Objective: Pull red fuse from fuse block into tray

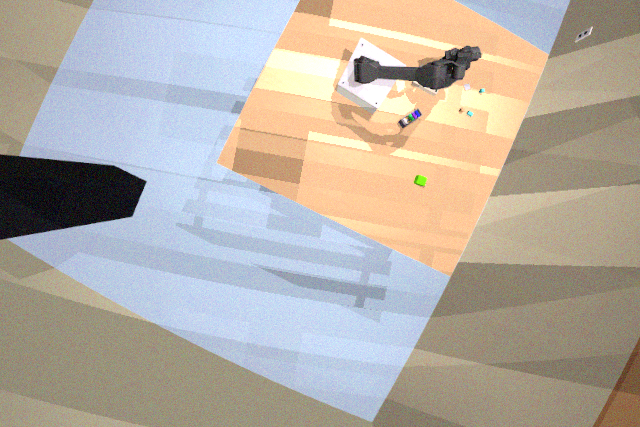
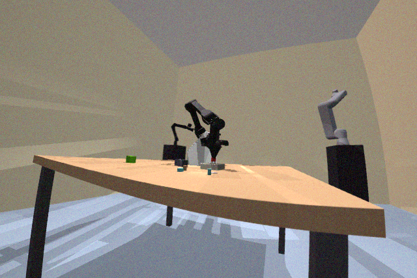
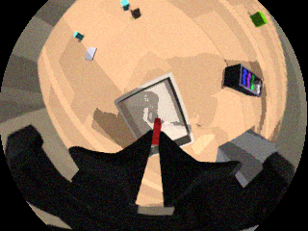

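Smooth tan wood spreads wide around the flat grey tray point(image 3: 168, 102), which sits mid-frame in the wrist view with bare table point(image 2: 269, 187) on every side. Pinched between the dark tapered fingers of the gripper point(image 3: 154, 148), the slim red fuse point(image 3: 156, 131) hangs just above the tray. Well apart at right sits the boxy dark fuse block point(image 3: 244, 79), with small cubes scattered at upper left.

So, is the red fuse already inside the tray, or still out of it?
Out: the red fuse is held in the gripper, hanging above the tray, not resting in it.
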Tool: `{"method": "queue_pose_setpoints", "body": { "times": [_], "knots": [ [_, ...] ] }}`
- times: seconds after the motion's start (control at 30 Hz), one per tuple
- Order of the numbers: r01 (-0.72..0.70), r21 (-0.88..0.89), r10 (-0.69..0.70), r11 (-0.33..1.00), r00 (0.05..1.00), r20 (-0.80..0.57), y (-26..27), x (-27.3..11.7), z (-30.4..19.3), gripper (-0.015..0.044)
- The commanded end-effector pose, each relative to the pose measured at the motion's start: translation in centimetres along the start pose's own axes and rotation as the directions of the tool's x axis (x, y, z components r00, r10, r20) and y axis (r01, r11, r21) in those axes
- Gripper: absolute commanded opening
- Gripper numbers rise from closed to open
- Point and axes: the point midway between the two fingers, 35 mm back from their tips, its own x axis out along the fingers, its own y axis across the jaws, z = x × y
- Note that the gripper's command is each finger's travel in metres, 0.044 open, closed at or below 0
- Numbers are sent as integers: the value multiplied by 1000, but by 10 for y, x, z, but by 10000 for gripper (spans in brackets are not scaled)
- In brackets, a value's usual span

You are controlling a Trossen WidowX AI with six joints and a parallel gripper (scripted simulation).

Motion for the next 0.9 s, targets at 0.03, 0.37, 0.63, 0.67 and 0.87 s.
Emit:
{"method": "queue_pose_setpoints", "body": {
  "times": [0.03, 0.37, 0.63, 0.67, 0.87],
  "knots": [
    [7, -7, -7, 1000, 1000, 0, -2, 5, -1, 0],
    [2, -1, -2, 1000, 1000, -1, 0, 2, 0, 263],
    [5, -7, -5, 1000, 1000, -1, -1, -36, -1, 330],
    [5, -7, -5, 1000, 1000, -1, -1, -36, -1, 330],
    [5, -7, -5, 1000, 1000, -1, -1, -36, -1, 330]
  ]
}}
